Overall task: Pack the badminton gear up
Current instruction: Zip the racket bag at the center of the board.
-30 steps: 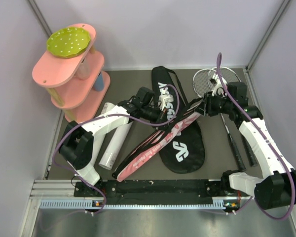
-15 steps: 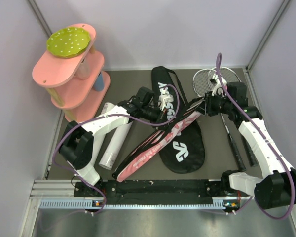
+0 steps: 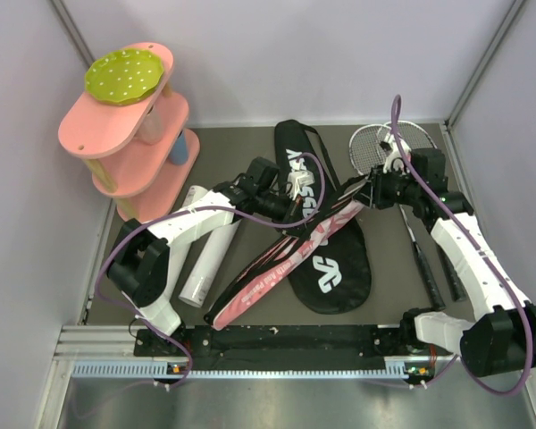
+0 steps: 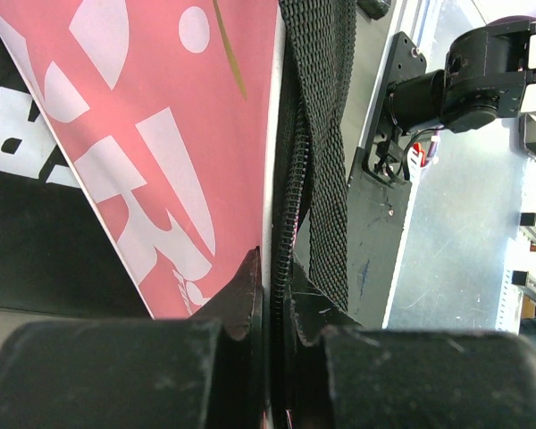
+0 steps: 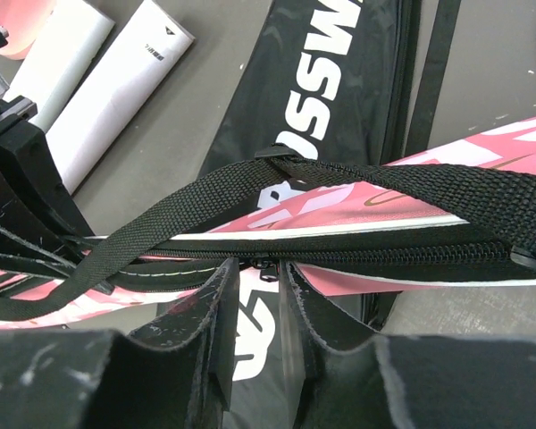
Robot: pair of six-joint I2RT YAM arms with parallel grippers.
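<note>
The bag (image 3: 326, 241) lies mid-table, its raised edge running between my left gripper (image 4: 270, 268) and my right gripper (image 5: 259, 279). The tubes (image 3: 207, 264) lie left of it, the rackets (image 3: 371, 147) along the right side, the shelf (image 3: 129, 134) far left

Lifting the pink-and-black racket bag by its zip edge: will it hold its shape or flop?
Likely flops: the pink-and-black fabric racket bag is held up by its zip edge, its pink side smooth and unfolded. Probably light, since it looks thin and flat. Its loose black webbing strap may trail and snag.
</note>
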